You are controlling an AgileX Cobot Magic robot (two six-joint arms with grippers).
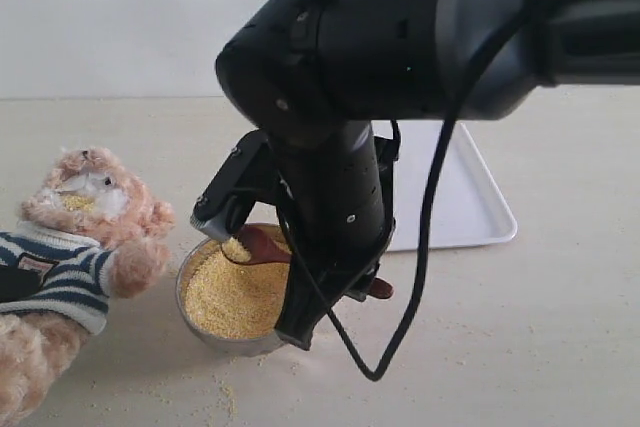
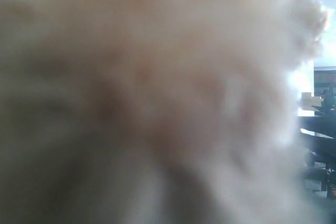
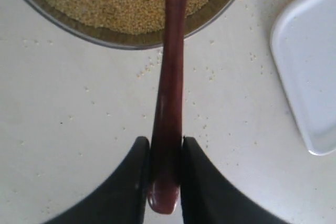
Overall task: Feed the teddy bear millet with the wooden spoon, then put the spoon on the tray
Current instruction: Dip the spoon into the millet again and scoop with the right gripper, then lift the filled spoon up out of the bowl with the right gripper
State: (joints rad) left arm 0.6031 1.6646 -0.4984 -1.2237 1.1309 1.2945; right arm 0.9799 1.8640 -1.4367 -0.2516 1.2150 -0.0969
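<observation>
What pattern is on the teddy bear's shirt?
The shirt has navy-and-white stripes; the exterior view shows it best.

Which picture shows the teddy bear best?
The exterior view: the teddy bear is beside the bowl, with face, striped shirt and paw plain to see. The left wrist view shows blurry fur filling most of the picture. The right wrist view does not show it.

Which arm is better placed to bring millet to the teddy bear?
Right, probably: its hand grips the wooden spoon, whose bowl holds millet above the metal bowl. The left wrist view shows mostly the teddy bear, blurred.
</observation>
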